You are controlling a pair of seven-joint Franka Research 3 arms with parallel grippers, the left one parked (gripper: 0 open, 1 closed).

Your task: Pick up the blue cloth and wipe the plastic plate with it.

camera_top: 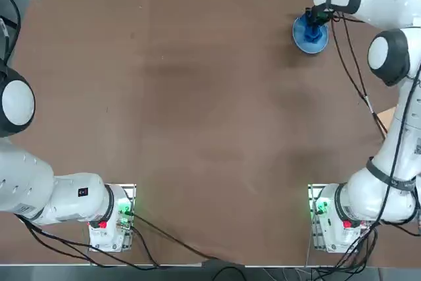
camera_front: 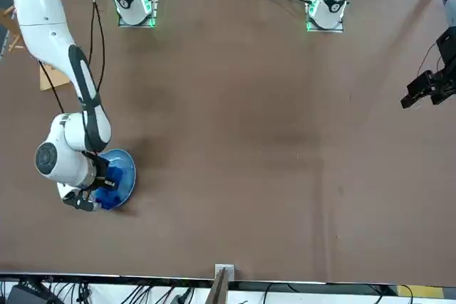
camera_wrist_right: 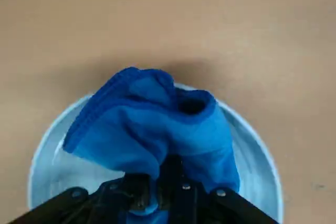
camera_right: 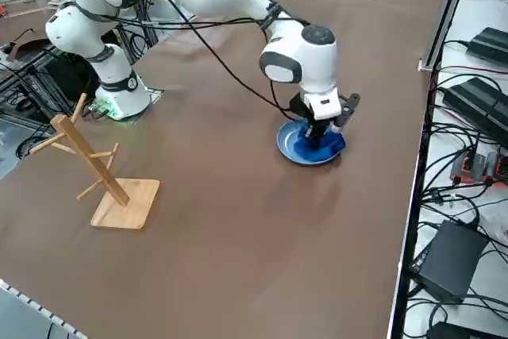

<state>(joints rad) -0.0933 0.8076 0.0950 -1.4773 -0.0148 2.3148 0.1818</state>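
Right gripper [camera_wrist_right: 157, 187]: jaws closed on a pinched fold of the cloth [camera_wrist_right: 157, 124], fabric gathered between the two fingertips. Cloth bunched and creased, an open fold showing near its edge; it lies over the plate [camera_wrist_right: 50, 174] and covers the middle part of it, pale blue surface visible on both sides. Plate sits on the table [camera_top: 191, 116], near the far edge on the robot's right side; from the front view, its rim extends out from under the cloth. Right arm [camera_top: 388, 57] reaches out over the table, wrist above the plate. Wooden rack [camera_right: 99, 160] with pegs stands on its square base, well apart from the plate, on the robot's right side of the table; cables [camera_right: 214, 53] run along the arm
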